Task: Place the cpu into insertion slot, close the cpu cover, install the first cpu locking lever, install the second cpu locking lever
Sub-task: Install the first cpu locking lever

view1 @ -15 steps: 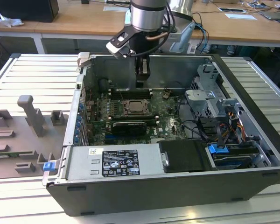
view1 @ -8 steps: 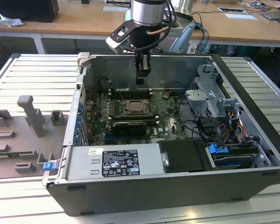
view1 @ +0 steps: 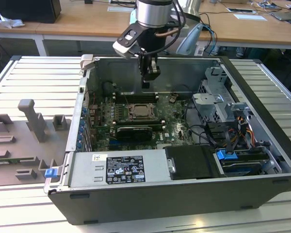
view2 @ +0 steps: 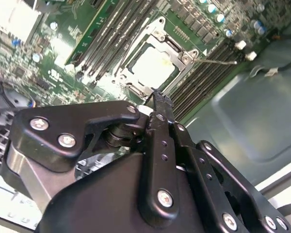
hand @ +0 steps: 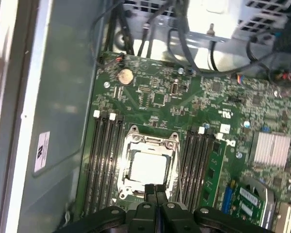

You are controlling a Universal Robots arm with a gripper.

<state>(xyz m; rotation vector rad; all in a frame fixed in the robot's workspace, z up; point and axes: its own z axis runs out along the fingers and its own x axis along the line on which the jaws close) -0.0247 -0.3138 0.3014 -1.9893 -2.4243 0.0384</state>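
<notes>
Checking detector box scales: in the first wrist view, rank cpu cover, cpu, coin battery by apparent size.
1. cpu cover
2. cpu, seen within its cut-out
3. coin battery, clearly smallest

the cpu (hand: 148, 167), a pale silver-grey square, sits flat in the slot (view1: 142, 118) on the green board (hand: 160, 97). the silvery cover (hand: 153, 142) lies flat, framing its top.

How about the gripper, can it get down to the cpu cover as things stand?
Probably yes. The gripper hangs inside the open case, and the cpu cover lies just past its tips, with no cable or card between them.
</notes>
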